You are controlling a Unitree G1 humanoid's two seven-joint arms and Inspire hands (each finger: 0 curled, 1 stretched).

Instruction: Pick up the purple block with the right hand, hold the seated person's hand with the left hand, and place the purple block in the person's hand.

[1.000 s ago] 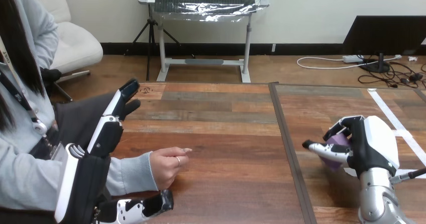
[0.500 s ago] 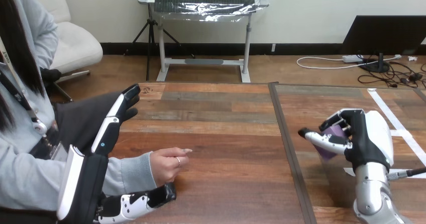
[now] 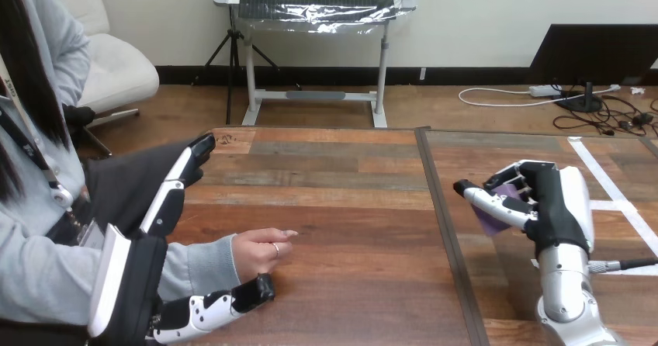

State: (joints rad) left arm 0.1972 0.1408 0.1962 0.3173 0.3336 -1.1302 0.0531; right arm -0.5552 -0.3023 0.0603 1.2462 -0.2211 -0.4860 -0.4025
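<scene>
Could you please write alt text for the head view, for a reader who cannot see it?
The robot's right hand grips a purple block in its fingers over the table's right side. Its open left hand flanks the seated person's forearm at left, thumb just below the person's hand, which rests curled on the table.

Purple block (image 3: 490, 220) in right hand (image 3: 552, 206)

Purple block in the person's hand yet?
No, the fingers of the right hand pinch the purple block at the view's right, well apart from the person's hand.
</scene>
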